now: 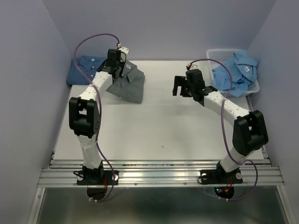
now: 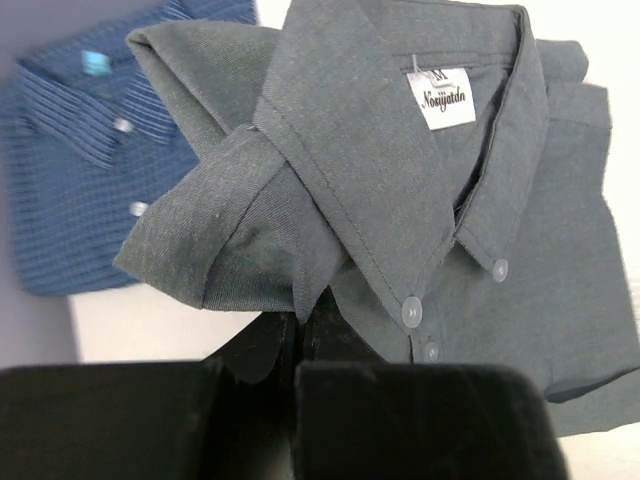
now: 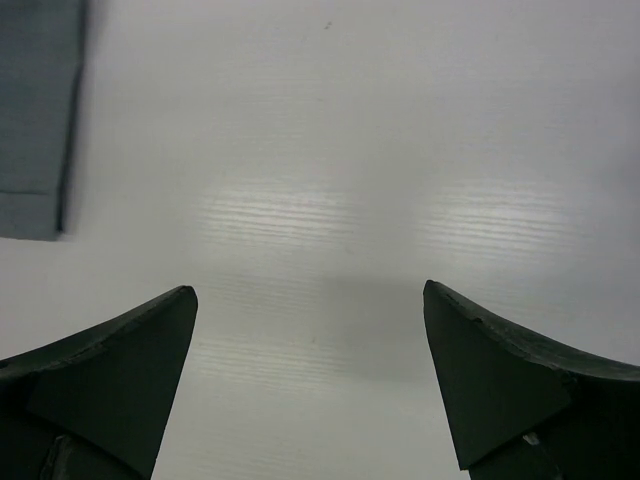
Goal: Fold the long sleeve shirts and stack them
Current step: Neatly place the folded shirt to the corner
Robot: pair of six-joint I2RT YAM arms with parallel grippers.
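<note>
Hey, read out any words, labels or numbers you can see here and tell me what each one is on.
"M" over what looks like "Nosiyatan": white neck label inside the grey shirt collar.
Turquoise tag on the dark blue shirt: too blurred to read.
Nothing else legible.

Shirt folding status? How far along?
Done: patterned dark blue button-up shirt lies folded at the far left. In hand: left gripper pinches the folded plain grey collared shirt beside it, not stacked. Left: crumpled light blue shirt in the white mesh basket; right gripper open, empty.
</note>
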